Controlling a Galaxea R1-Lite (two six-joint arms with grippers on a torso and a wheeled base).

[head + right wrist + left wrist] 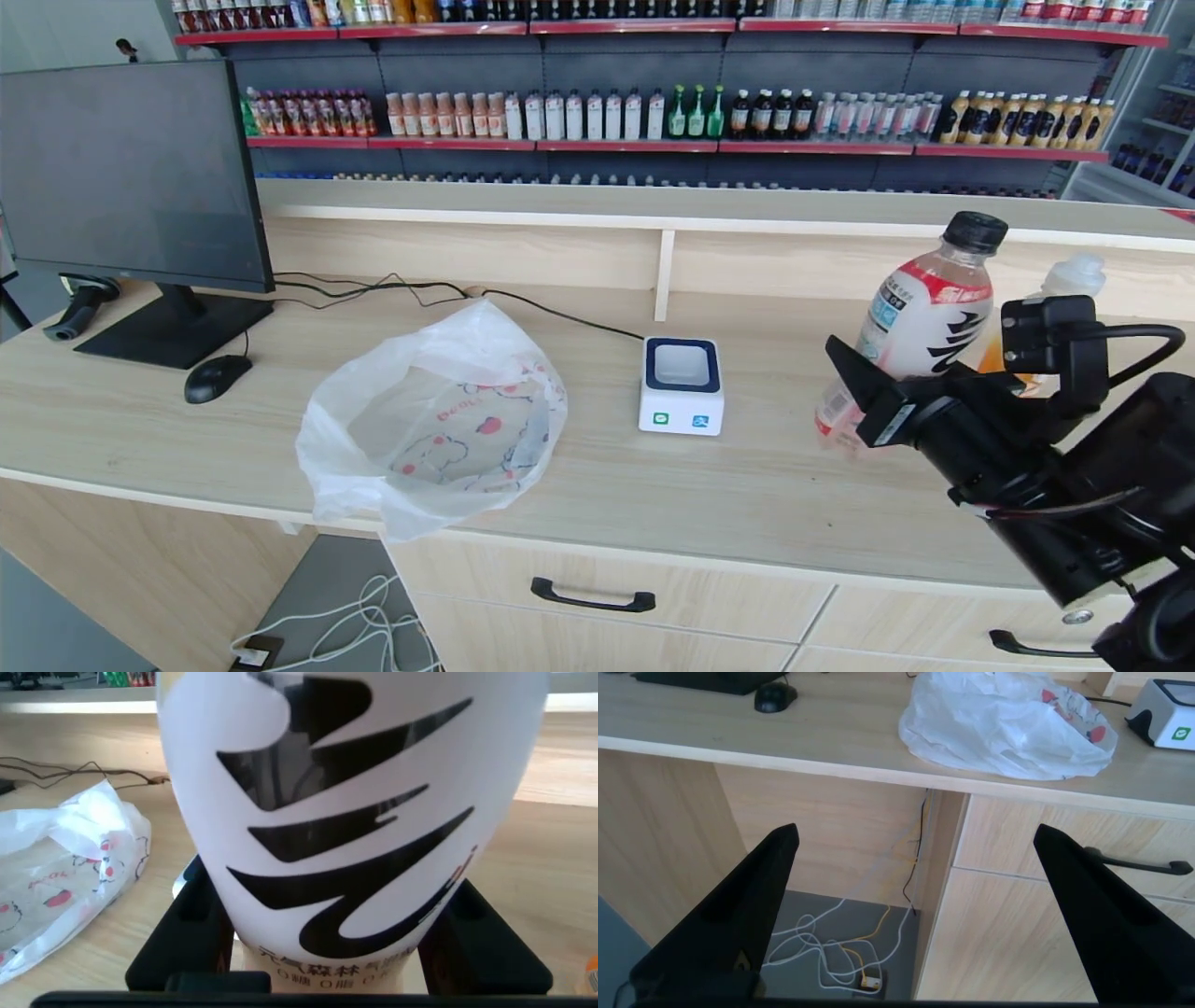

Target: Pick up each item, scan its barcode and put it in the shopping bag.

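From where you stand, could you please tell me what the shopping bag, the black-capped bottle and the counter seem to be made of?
The shopping bag: thin plastic film, translucent and faintly glossy; it crumples and its print shows through.
The black-capped bottle: probably clear plastic under a glossy printed sleeve; the neck looks see-through.
The counter: matte, pale wood grain; likely laminate, possibly solid wood.

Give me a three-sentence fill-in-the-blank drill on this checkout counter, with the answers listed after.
The right claw grips a bottle with a ____ cap.
In the head view, the plastic bag lies to the ____ of the white scanner.
The left claw, lower than the counter, is ____.
Missing words: black; left; open.
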